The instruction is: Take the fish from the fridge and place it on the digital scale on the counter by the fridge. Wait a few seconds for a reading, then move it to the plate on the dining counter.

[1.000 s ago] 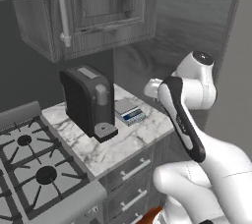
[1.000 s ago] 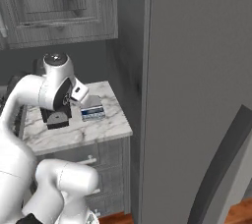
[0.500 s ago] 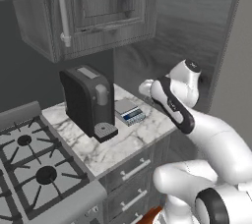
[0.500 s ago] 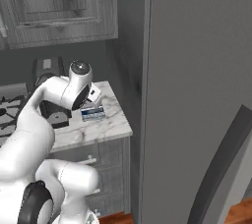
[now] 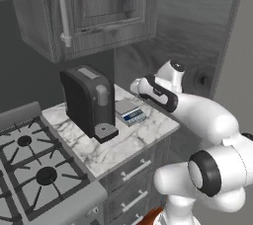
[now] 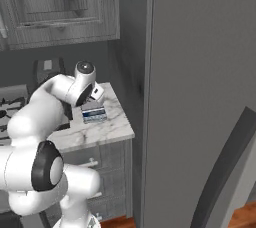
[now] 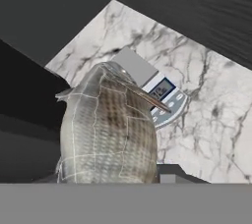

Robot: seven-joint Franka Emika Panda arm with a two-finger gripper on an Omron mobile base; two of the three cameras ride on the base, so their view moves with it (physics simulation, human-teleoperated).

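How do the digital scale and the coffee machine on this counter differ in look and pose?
The digital scale is a low, flat silver-grey slab with a blue-and-white front strip; the coffee machine is a tall black box. The scale lies nearer the wood side panel, the machine nearer the stove. The scale's top is bare. Both rest on the marble counter.

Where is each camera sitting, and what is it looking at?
Left base view: behind the arm's left, looking down at the counter, coffee machine and stove; the arm shows at right.
Right base view: behind its right, facing the fridge; the arm shows at left.
Hand view: on the hand, looking past the held fish.
All share the scale.
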